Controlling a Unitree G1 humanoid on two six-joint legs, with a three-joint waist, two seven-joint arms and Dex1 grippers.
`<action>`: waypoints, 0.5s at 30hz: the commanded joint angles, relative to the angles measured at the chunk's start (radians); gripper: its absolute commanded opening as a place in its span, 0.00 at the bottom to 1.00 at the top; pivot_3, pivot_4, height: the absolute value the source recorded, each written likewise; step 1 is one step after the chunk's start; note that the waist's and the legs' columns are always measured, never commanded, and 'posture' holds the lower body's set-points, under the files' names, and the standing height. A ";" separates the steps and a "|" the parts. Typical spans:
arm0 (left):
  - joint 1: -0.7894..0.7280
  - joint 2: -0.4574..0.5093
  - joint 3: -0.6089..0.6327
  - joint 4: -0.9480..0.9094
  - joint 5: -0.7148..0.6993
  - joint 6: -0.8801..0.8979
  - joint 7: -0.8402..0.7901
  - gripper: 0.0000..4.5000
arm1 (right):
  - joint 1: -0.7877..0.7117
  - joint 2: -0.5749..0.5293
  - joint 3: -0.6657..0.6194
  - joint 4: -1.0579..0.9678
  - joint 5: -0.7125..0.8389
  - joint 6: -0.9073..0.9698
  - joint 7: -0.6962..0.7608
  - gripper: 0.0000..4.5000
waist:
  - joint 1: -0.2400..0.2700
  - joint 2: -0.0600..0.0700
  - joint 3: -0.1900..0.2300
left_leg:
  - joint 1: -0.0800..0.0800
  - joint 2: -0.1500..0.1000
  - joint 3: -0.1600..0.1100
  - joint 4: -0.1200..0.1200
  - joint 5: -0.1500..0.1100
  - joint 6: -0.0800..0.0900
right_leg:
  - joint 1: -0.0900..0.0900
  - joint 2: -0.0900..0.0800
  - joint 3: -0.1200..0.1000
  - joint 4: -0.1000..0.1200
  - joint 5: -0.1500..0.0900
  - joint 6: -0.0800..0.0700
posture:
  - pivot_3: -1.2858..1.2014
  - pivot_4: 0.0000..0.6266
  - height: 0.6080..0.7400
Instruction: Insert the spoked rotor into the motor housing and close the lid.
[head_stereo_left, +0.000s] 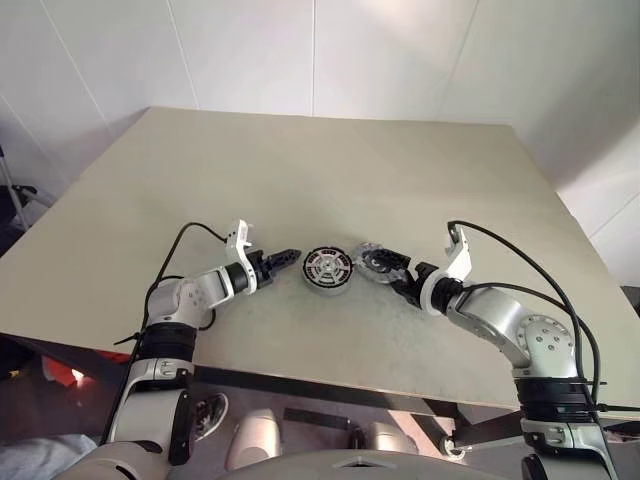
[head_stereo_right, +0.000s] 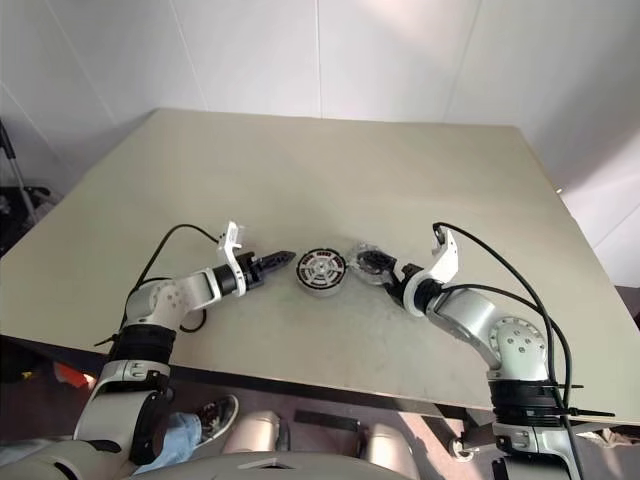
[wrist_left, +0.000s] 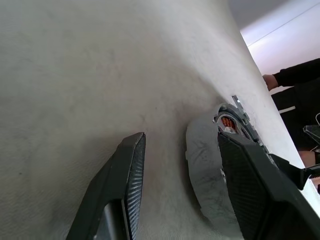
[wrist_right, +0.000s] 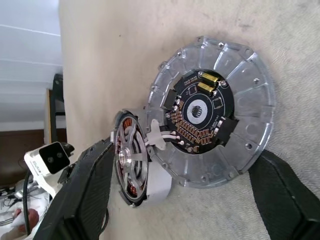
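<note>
Table (head_stereo_left: 300, 170): parts lie together near my front edge, between my two arms.
Motor housing (head_stereo_left: 328, 269): flat on the table; silver spokes show inside over copper-red windings, so I judge the spoked rotor (wrist_right: 131, 159) already seated.
Lid (wrist_right: 210, 118): lies just right of the housing, touching it, black circuit face upward; not yet on.
Left gripper (head_stereo_left: 283, 259): fingers part-open, holding nothing; one finger (wrist_left: 250, 185) sits against the housing wall, probably to brace it.
Right gripper (wrist_right: 175, 197): jaws wide, straddling the lid, not closed on it.
Next, as I judge: close on the lid's edge, flip it onto the housing.
</note>
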 joint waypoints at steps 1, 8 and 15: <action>-0.007 0.010 0.001 -0.025 -0.001 0.002 -0.009 0.54 | -0.029 0.025 -0.017 0.040 -0.042 -0.002 0.018 0.99 | -0.008 0.000 0.000 | 0.000 0.000 0.000 0.000 0.000 -0.001 | 0.000 0.000 0.000 0.000 0.000 0.000 | 0.52 0.00 1.00; -0.011 0.012 0.002 -0.023 0.001 0.003 -0.004 0.54 | -0.091 0.066 -0.033 0.133 -0.142 0.003 0.081 0.99 | -0.020 0.000 0.000 | 0.000 0.001 0.000 0.000 0.003 -0.004 | -0.001 0.000 0.000 0.000 0.001 -0.001 | 0.52 0.00 1.00; -0.019 0.009 0.000 -0.011 0.005 -0.001 -0.004 0.54 | -0.140 0.108 -0.047 0.165 -0.214 0.041 0.125 0.99 | -0.020 -0.001 0.000 | 0.000 0.001 0.000 -0.001 0.003 -0.004 | -0.001 0.000 0.000 0.000 0.002 -0.003 | 0.52 0.00 1.00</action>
